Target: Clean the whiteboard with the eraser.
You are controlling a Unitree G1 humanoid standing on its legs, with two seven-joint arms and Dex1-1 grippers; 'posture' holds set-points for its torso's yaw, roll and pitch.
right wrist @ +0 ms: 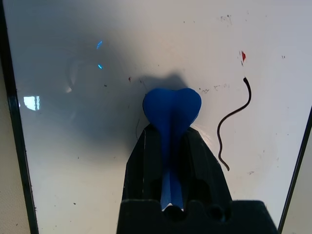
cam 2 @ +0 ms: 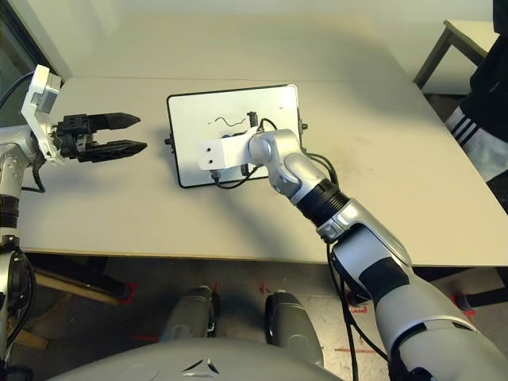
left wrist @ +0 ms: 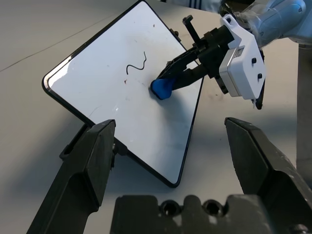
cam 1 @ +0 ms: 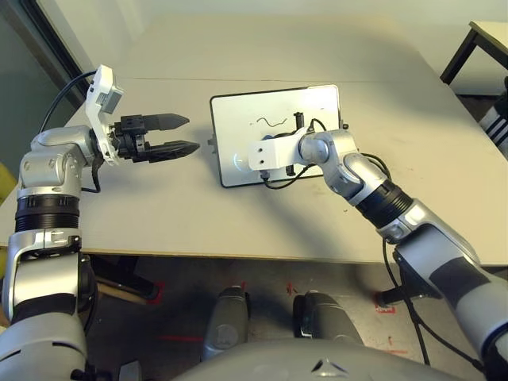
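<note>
The right hand [right wrist: 170, 146] is pinched tight on the eraser [right wrist: 171, 114], its two black fingers [right wrist: 146, 165] pressed against the blue block's sides so that the rounded, heart-like end pokes out beyond the tips. That blue end sits against the white surface of the whiteboard [cam 1: 238, 119], near the board's lower middle in the head views, where the white wrist housing and silver forearm reach in from the lower right of the frame and cover much of the board's near half. Just beyond the eraser a thin dark squiggle [right wrist: 234, 124] runs across the board, with a small red speck [right wrist: 242, 57] close to its upper end in the right wrist view. The board itself is propped at a tilt on the pale counter [cam 1: 159, 214], at the centre of the frame, its black border and rounded corners plain to see. Well apart from it, at the left of the frame, the left hand [cam 1: 181, 133] hangs above the counter with its two black fingers spread and nothing between them, pointing across toward the board's left edge. A dark table leg [cam 1: 456, 59] stands in the upper right corner.
</note>
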